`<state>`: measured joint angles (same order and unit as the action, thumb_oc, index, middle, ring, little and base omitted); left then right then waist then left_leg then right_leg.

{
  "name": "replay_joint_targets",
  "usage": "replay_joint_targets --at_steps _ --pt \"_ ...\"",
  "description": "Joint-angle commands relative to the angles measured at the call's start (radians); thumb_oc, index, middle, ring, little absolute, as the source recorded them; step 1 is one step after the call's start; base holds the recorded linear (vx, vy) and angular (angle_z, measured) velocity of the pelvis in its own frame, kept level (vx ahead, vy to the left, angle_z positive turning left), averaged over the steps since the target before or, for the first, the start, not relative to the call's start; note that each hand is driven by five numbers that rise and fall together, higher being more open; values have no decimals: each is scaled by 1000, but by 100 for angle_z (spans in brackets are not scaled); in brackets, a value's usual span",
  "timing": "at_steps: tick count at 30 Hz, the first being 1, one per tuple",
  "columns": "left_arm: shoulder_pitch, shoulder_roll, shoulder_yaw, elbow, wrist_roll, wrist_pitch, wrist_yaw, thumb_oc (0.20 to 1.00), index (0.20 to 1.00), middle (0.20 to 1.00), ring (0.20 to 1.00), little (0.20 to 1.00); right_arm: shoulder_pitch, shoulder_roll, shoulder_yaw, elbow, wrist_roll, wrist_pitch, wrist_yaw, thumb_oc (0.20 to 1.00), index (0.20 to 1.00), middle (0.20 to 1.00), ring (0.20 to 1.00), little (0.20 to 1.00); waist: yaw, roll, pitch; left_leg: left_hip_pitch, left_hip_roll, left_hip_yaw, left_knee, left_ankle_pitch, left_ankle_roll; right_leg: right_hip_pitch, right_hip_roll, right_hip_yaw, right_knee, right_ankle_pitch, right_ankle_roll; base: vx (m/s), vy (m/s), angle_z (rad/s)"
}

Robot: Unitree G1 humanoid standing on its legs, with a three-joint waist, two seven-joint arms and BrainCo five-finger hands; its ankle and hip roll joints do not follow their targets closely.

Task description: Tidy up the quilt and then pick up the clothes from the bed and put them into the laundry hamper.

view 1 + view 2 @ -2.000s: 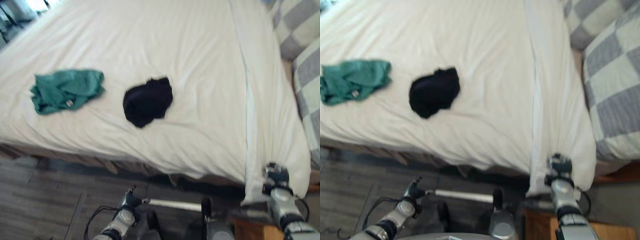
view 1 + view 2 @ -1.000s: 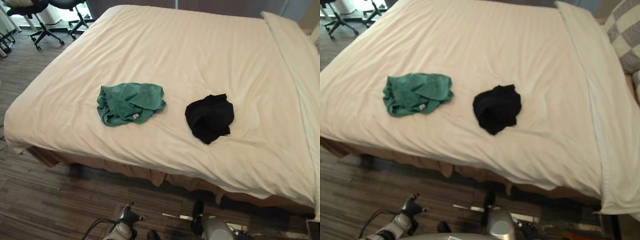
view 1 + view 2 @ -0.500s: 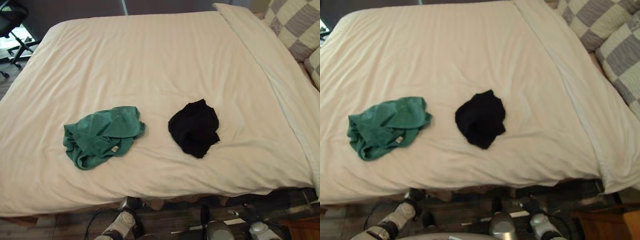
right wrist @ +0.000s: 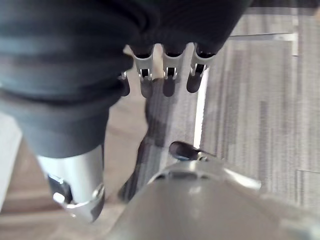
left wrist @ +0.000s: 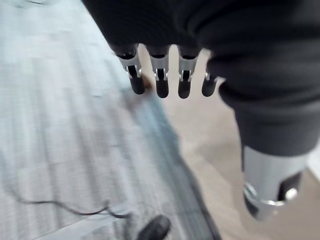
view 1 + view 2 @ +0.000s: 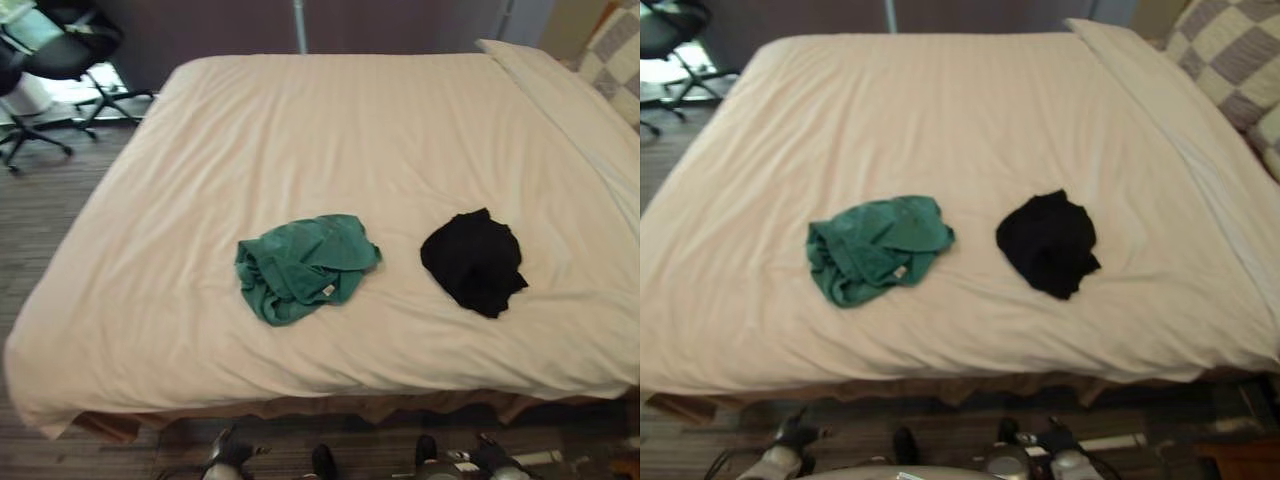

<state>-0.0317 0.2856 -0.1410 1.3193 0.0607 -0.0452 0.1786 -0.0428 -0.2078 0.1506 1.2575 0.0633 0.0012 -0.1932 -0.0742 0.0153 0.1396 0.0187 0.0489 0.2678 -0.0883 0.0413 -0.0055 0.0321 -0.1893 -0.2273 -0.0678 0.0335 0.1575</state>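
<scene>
A crumpled green garment (image 6: 305,266) lies on the cream quilt (image 6: 330,130), near the bed's front edge. To its right, a small gap away, lies a bunched black garment (image 6: 473,262). The quilt is spread flat over the bed. My left hand (image 5: 158,75) hangs low over the floor in front of the bed, its fingers straight and holding nothing. My right hand (image 4: 166,70) hangs the same way on the other side, also holding nothing. Both hands show at the bottom of the right eye view, the left hand (image 6: 790,438) and the right hand (image 6: 1058,442), well short of the garments.
Checked pillows (image 6: 1230,50) sit at the bed's head on the right, beside a paler folded band of bedding (image 6: 1200,150). An office chair (image 6: 60,45) stands on the wooden floor (image 6: 50,210) past the bed's far left corner.
The camera has swung left along the bed. My right hand, at the quilt's corner two seconds ago, now hangs low. Both garments keep their places on the quilt.
</scene>
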Motion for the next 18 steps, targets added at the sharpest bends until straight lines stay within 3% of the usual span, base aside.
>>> replay_joint_targets --at_steps 1,3,6,7,10,11,13,15,16,18 --pt "14 98 92 67 -106 15 58 1000 1000 1000 1000 1000 -6 -64 -141 41 154 -16 -68 1000 1000 1000 1000 1000 -4 -46 11 40 56 25 1 -68 -72 12 5 10 26 -23 -2 60 -27 18" --pt "25 124 121 79 -112 15 65 1000 1000 1000 1000 1000 1 -91 -180 44 186 -24 -77 1000 1000 1000 1000 1000 -6 -47 6 45 58 27 1 -68 -74 23 1 4 14 -19 1 37 -11 13" --pt "33 300 212 52 -98 -1 99 1000 1000 1000 1000 1000 46 -238 -338 -29 276 -69 -124 1000 1000 1000 1000 1000 -14 -53 -1 63 60 32 1 -70 -81 49 -10 -11 -3 -7 16 24 -22 4" --pt "33 300 212 52 -98 -1 99 1000 1000 1000 1000 1000 46 -238 -339 -30 276 -68 -124 1000 1000 1000 1000 1000 -13 -53 -3 60 60 32 1 -68 -80 46 -10 -11 -4 -5 15 -4 -2 6" --pt "42 455 253 -154 -37 -59 161 1000 1000 1000 1000 1000 154 -369 -471 -365 204 -124 -205 1000 1000 1000 1000 1000 -32 -44 3 72 60 40 1 -72 -80 47 -15 -14 2 -5 23 0 0 0" --pt "44 455 254 -156 -36 -58 161 1000 1000 1000 1000 1000 157 -367 -472 -370 202 -121 -206 1000 1000 1000 1000 1000 -32 -44 1 69 60 40 1 -69 -79 44 -15 -14 2 -3 23 0 0 0" --pt "68 539 298 -380 3 -99 197 1000 1000 1000 1000 1000 191 -436 -536 -586 108 -149 -253 1000 1000 1000 1000 1000 -38 -37 -1 81 62 41 1 -77 -79 53 -18 -17 1 -6 28 14 -7 -2" --pt "74 560 310 -458 14 -108 204 1000 1000 1000 1000 1000 189 -452 -544 -631 82 -152 -259 1000 1000 1000 1000 1000 -40 -36 -4 79 63 40 1 -74 -79 49 -18 -17 2 -4 26 5 -15 -1" --pt "75 596 318 -607 41 -129 213 1000 1000 1000 1000 1000 177 -494 -529 -727 19 -156 -260 1000 1000 1000 1000 1000 -39 -35 -5 84 67 39 1 -75 -80 52 -18 -14 1 -5 26 31 -31 -5" --pt "63 607 315 -709 55 -150 209 1000 1000 1000 1000 1000 157 -532 -503 -790 -51 -158 -251 1000 1000 1000 1000 1000 -36 -36 -8 90 70 39 1 -79 -82 56 -16 -12 -1 -10 28 39 -44 -6"
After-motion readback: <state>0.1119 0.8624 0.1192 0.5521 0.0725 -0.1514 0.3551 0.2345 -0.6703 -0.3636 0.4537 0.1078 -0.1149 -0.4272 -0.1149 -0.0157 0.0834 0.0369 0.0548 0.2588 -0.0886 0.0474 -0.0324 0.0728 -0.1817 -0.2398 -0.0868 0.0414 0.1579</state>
